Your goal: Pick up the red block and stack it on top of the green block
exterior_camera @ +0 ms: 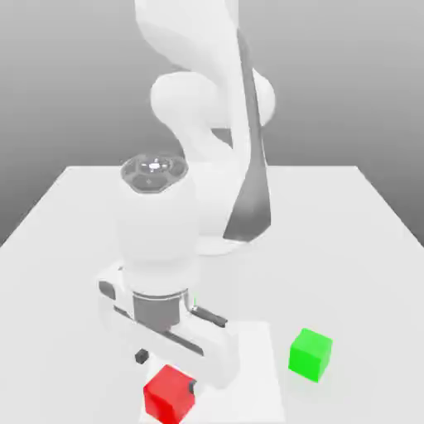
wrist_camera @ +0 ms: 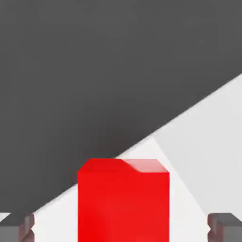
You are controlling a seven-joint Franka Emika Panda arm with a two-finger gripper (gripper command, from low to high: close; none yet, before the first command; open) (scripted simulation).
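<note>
Hand open, fingertips well apart, red block between them in the hand view, a strip of pale surface visible on both sides. No contact seen. In the exterior view the block sits just beneath the hand, toward the near edge. Key relation: block faces look square to the fingers, so a straight close should work, probably after a little more descent. Green block is off to the exterior view's right, apart. Both blocks: plain matte cubes, sharp edges. White patch smooth, flat, on a pale grey counter. Arm: glossy white shell, dark grey trim.
</note>
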